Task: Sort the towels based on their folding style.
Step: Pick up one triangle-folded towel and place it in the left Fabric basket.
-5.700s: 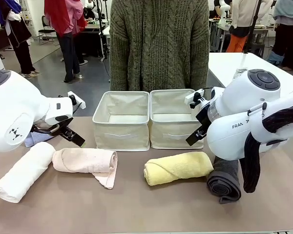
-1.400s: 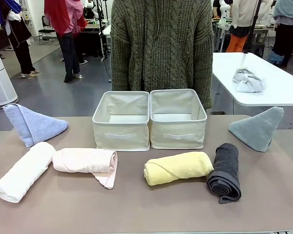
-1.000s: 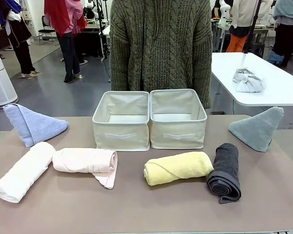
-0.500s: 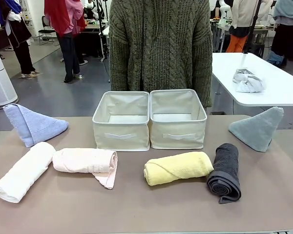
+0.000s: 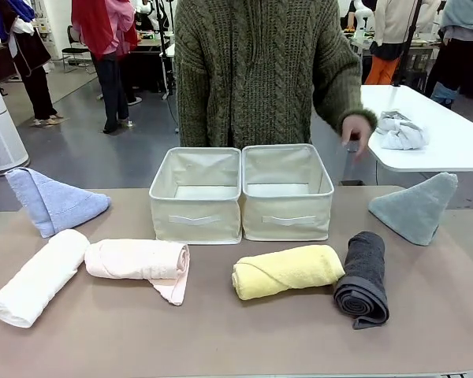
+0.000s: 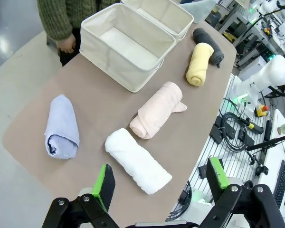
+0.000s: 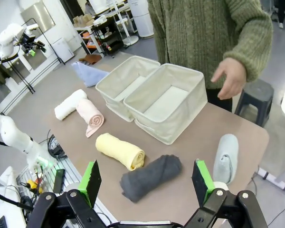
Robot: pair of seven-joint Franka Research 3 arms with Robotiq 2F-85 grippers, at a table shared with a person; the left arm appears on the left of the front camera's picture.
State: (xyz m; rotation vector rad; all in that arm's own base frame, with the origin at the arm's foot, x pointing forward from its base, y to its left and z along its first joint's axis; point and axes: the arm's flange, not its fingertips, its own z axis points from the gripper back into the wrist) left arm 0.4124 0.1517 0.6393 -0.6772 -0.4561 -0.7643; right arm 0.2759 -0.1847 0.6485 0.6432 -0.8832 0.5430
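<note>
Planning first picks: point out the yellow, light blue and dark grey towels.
yellow towel (image 5: 288, 270), front view, middle of the roll
light blue towel (image 5: 55, 203), front view, its broad face
dark grey towel (image 5: 363, 277), front view, top of the roll

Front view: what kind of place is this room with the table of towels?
Probably a lab or workshop, not a home: a white work table and people standing farther back, with bundled cables and a red button beside the towel table.

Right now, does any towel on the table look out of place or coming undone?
Yes: the pink roll has a loose corner flopping out at its right end, toward the near edge, so it looks partly unrolled. The white roll, yellow roll and dark grey roll look tidy.
</note>
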